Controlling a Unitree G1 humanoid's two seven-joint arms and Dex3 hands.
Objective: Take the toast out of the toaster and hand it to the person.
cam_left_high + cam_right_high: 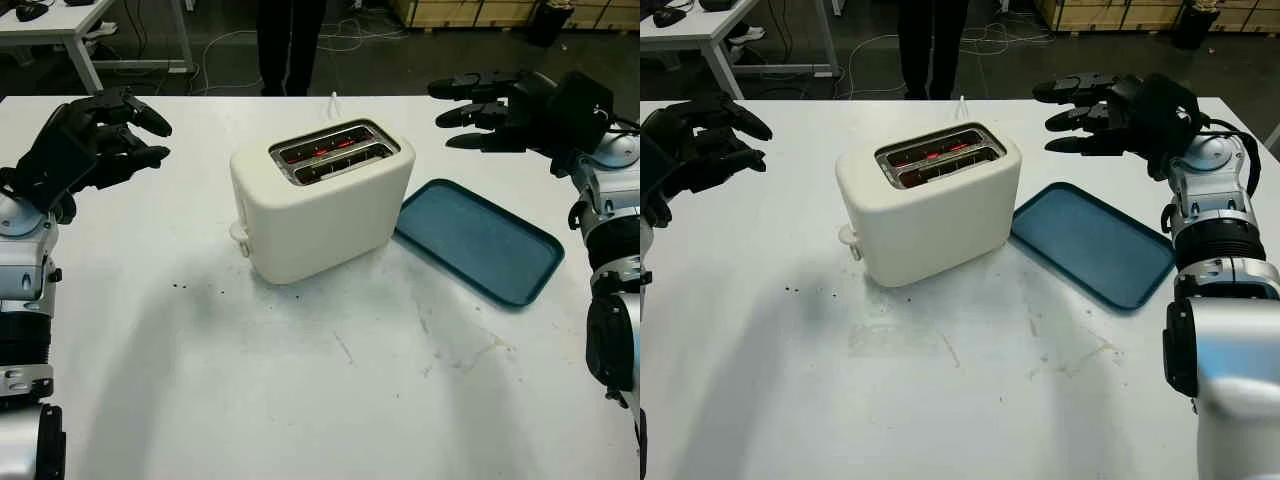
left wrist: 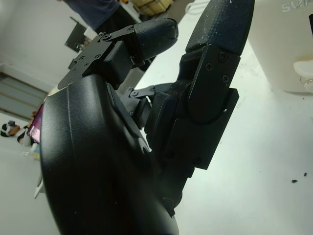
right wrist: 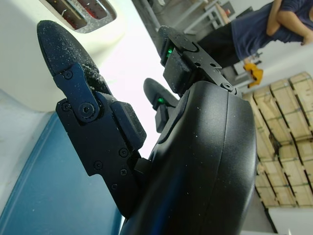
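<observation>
Toast is not something I can make out; the toaster's (image 1: 320, 200) two top slots show a red glow inside, and whether bread sits in them I cannot tell.

At the far left, the left hand (image 1: 95, 140) hangs above the white surface (image 1: 300, 400), well apart from the toaster, holding nothing, its black fingers (image 1: 150, 118) reaching toward the toaster's side. A few dark crumbs (image 1: 180, 286) lie on the surface nearer than that hand.

The cream toaster stands around the middle of the surface, turned at an angle, with its lever knob (image 1: 239, 235) on the near left end and a white cord (image 1: 332, 102) leaving its far side.

Just to the right of the toaster lies a flat blue tray (image 1: 480, 240), its near left corner close to the toaster's base.

At the far right, the right hand (image 1: 1110, 110) hovers over the surface beyond the tray, open and holding nothing, its fingers (image 1: 1065, 90) pointing left toward the toaster's top.

Beyond the far edge of the surface a person's dark-trousered legs (image 1: 290, 45) stand on the floor, with cables (image 1: 350, 35) lying around them.
</observation>
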